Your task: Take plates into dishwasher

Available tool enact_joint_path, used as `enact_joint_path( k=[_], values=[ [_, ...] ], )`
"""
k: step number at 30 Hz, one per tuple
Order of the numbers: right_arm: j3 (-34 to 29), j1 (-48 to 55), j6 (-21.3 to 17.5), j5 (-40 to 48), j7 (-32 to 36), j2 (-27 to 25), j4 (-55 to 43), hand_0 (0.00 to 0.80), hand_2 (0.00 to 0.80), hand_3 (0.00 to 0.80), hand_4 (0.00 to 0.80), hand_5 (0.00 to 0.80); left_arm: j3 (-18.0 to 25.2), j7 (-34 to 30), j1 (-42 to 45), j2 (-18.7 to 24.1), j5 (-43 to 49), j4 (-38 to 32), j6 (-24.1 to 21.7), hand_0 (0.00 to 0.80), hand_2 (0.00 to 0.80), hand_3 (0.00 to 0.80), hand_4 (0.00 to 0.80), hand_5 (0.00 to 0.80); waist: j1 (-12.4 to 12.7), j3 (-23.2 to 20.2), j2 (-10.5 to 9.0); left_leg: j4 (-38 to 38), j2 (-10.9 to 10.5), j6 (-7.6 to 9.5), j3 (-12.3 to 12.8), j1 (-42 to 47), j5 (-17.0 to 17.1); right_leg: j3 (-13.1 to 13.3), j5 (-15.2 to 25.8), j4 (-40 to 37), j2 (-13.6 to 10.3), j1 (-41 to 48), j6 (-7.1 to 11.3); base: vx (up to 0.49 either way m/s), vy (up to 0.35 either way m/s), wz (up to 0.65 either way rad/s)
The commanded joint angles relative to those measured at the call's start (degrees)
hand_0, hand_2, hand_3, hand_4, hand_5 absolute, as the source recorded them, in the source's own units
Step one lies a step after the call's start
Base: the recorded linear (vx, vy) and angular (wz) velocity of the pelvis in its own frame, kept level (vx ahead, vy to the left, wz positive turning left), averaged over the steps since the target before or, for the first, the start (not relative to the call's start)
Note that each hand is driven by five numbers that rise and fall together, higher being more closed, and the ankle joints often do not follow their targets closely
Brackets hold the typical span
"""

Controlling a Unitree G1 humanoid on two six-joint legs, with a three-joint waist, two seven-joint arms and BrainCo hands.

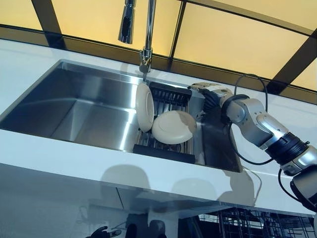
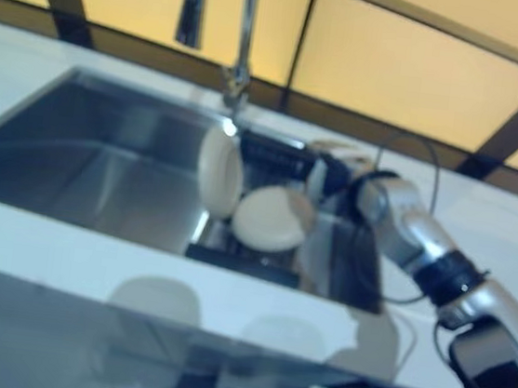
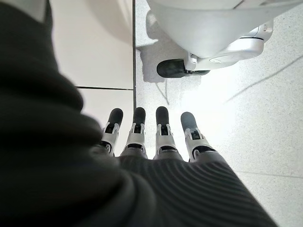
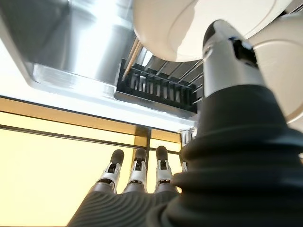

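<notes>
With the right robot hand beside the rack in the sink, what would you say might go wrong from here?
1. The tilted plate leans loosely on the rack; a nudge from the right robot hand might slide it off.
2. The upright plate stands close by and could be knocked over.

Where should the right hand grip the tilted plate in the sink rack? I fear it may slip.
Probably the tilted plate by its raised right rim, coming from the right where the right hand already is. The upright plate blocks its left side.

Two plates [image 1: 173,127] in sink rack [image 1: 170,148]
</notes>
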Motion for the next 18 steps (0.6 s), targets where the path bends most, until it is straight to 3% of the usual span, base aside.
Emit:
enact_joint_path(
  k=[1, 18],
  values=[
    [0.9, 0.1, -0.8, -1.7, -1.7, -4.3, -1.7, 0.0, 0.0, 0.0, 0.0, 0.0, -0.1, -0.2, -1.7, 0.8, -0.2, 1.0, -0.4, 0.0, 0.0, 0.0, 0.0, 0.0, 0.8, -1.4, -0.05, -0.1, -0.4, 2.68, 2.2, 2.6, -6.5, 2.3, 1.7, 1.1, -1.4, -2.1, 4.29, 0.0, 0.0, 0.0],
    [-2.7, 7.2, -2.2, -4.2, 2.3, -3.5, -6.3, 0.0, 0.0, 0.0, 0.0, 0.0, 1.2, -0.6, -1.0, 0.6, 1.1, 0.6, -0.6, 0.0, 0.0, 0.0, 0.0, 0.0, 0.3, -1.1, 0.52, -0.1, -0.2, 2.73, 2.8, 2.6, -6.7, 2.8, 1.5, 1.4, -1.3, -2.4, 4.1, 0.0, 0.0, 0.0]
  ],
)
